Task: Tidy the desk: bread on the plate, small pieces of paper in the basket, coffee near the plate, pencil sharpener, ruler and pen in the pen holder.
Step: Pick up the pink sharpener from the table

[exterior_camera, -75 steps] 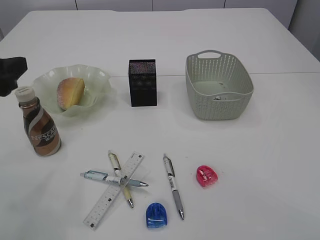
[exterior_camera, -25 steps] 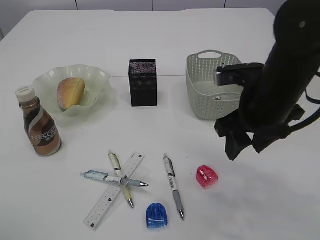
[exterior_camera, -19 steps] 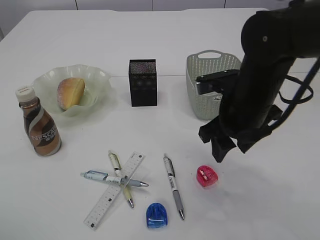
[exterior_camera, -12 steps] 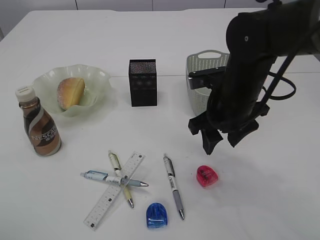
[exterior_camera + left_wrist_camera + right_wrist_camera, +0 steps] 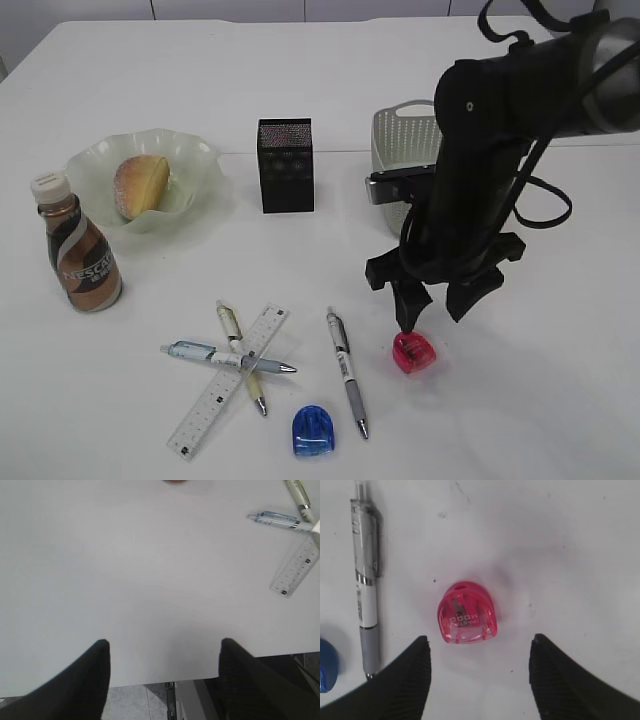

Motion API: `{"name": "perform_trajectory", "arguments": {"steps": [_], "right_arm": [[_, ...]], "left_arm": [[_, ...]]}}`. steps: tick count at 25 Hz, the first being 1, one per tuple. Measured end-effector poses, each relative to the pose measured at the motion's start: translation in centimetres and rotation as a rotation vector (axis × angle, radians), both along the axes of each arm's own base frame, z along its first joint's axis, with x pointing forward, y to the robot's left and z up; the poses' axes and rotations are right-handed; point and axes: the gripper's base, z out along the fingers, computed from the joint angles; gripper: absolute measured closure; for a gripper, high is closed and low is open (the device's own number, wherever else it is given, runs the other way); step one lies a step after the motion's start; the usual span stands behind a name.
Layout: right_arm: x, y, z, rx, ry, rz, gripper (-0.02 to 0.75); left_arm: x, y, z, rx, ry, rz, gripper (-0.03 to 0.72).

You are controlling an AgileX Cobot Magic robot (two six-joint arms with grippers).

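Exterior view: the right gripper (image 5: 432, 303) hangs just above the pink pencil sharpener (image 5: 413, 352) in the lower right of the frame, jaws spread wide and holding nothing, probably lined up so the fingers can come down on either side of it. In the right wrist view the sharpener (image 5: 467, 614) lies in the middle of the frame between and a little above the two dark fingertips (image 5: 407, 672), apart from both. Its clear pink shell carries small moulded letters I cannot make out with confidence. A grey-grip pen (image 5: 366, 585) lies along the left edge, and a blue sharpener (image 5: 327, 671) peeks in at the lower left corner.

The black mesh pen holder (image 5: 285, 165) stands at upper centre, where the sharpeners, pens and ruler (image 5: 228, 380) belong. The ruler lies at lower left, crossed with two pens (image 5: 228, 356). The bread (image 5: 139, 185) already sits in the green wavy plate (image 5: 195, 150) at upper left, with the coffee (image 5: 79, 246) bottle, labelled NESCAFE, just beside it, so those two steps look done. The basket (image 5: 400, 135) is partly hidden behind the arm.

The left wrist view shows the left gripper (image 5: 165, 675) open and empty at the near edge of the desk (image 5: 150, 580), well away from the work.
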Motion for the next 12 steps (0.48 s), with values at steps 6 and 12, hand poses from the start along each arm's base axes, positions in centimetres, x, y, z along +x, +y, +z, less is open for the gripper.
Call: {"name": "perform_trajectory", "arguments": {"steps": [6,12], "right_arm": [[-0.5,1.2,-1.1,-0.012,0.035,0.021,0.282],[-0.7,1.9,-2.2,-0.044,0.043,0.050,0.282]], "left_arm": [[0.0,0.0,0.0,0.000,0.000,0.000,0.191],[0.0,0.0,0.0,0.000,0.000,0.000,0.191]]}}
